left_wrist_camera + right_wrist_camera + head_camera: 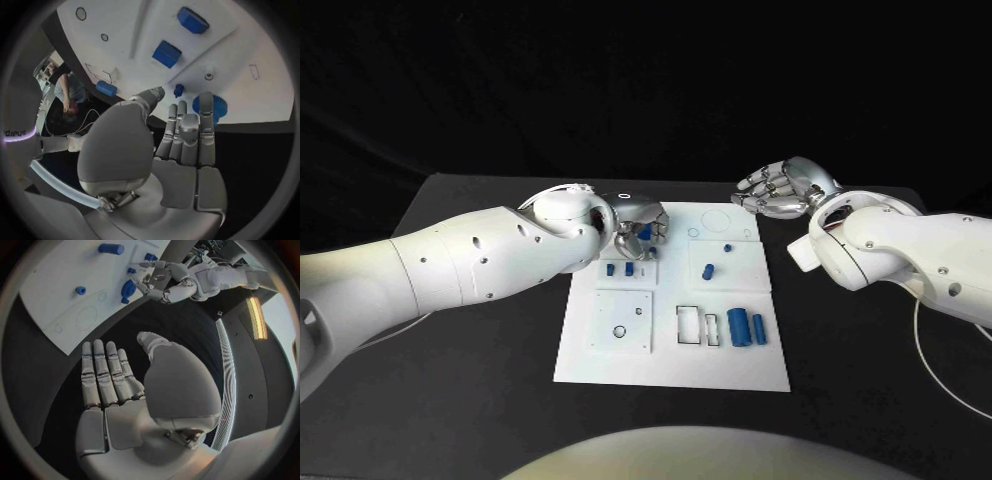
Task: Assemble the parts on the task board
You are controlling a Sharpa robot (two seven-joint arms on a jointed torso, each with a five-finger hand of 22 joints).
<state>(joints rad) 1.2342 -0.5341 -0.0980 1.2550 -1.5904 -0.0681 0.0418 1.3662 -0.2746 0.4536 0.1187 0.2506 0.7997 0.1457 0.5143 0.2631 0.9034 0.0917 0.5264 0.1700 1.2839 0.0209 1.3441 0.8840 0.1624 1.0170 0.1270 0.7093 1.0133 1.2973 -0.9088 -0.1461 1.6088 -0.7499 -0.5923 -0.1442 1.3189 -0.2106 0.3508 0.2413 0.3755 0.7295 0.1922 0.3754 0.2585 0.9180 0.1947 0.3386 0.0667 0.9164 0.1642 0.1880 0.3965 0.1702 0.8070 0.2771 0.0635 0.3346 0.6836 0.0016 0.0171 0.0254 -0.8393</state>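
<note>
The white task board [675, 368] lies mid-table. My left hand [635, 228] hovers over its far left part, fingers [187, 131] partly curled and the thumb apart. Their tips reach a blue toothed disc [215, 106] near the board's edge; I see no grip on it. A small blue peg [178, 90] stands close by. Two blue blocks [620, 268], a short cylinder [710, 270] and two larger cylinders [747, 327] lie on the board. My right hand [783, 188] floats open and empty above the black table past the board's far right corner, also seen as the right hand [125, 390].
A raised square plate [625, 318] with small holes and rectangular slot outlines [692, 325] occupy the board's near half. A circle outline [713, 218] marks its far right part. Black table [862, 350] spreads on both sides.
</note>
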